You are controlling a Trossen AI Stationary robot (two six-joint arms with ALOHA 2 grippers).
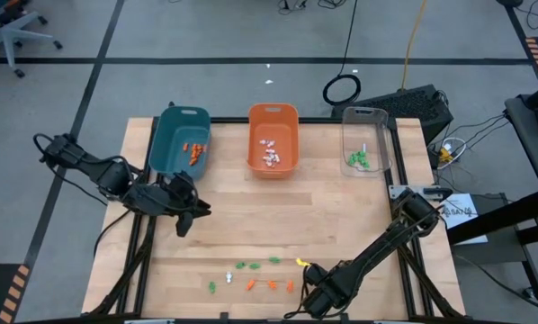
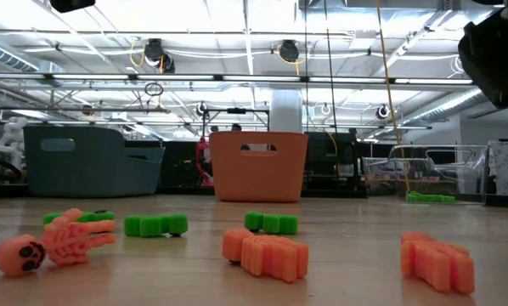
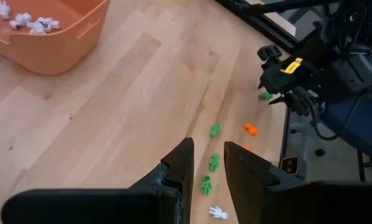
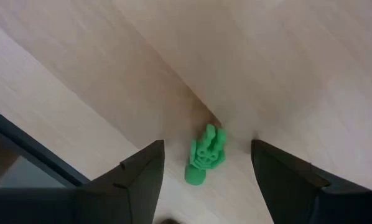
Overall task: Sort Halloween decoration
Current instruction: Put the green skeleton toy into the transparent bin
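Your right gripper hangs with jaws apart around a green trinket; the left gripper, narrowly parted, holds nothing. Most pieces sit binned across the table's far side; roughly nine trinkets remain nearer you.

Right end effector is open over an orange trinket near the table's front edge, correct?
Not quite: the trinket between the open right end effector's fingers is green, not orange, as the right wrist view shows. The rest holds.
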